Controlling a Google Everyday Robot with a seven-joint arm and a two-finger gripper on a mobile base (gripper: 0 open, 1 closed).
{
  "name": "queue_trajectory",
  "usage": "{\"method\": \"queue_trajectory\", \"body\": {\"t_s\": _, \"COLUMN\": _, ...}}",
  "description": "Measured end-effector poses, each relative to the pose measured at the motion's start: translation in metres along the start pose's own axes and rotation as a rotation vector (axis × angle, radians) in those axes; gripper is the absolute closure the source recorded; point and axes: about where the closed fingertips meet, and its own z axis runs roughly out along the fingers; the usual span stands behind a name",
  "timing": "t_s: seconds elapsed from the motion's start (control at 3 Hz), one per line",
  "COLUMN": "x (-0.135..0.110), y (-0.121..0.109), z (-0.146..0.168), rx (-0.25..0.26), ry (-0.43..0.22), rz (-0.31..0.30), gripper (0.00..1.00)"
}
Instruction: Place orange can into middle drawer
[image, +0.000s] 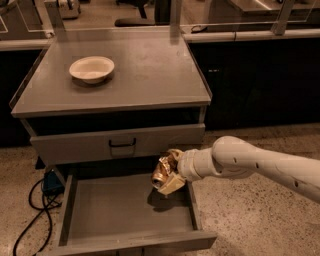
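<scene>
The orange can (164, 170) is shiny orange-gold, tilted on its side, held in my gripper (171, 172). The gripper is shut on the can and hangs just above the right rear part of the open middle drawer (125, 212), a wide shallow grey tray with low side walls. A shadow of the can falls on the drawer floor below it. My white arm (250, 167) reaches in from the right.
A closed grey drawer front with a black handle (122, 143) is above the open drawer. A white bowl (91, 68) sits on the cabinet top (150, 75). A blue box with black cables (50, 182) lies on the floor at left.
</scene>
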Motion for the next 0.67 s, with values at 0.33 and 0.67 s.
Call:
{"method": "queue_trajectory", "body": {"t_s": 0.33, "x": 0.000, "y": 0.000, "z": 0.000, "rx": 0.000, "ry": 0.000, "rz": 0.000, "gripper": 1.00}}
{"method": "queue_trajectory", "body": {"t_s": 0.67, "x": 0.012, "y": -0.002, "z": 0.015, "rx": 0.017, "ry": -0.026, "rz": -0.013, "gripper": 1.00}}
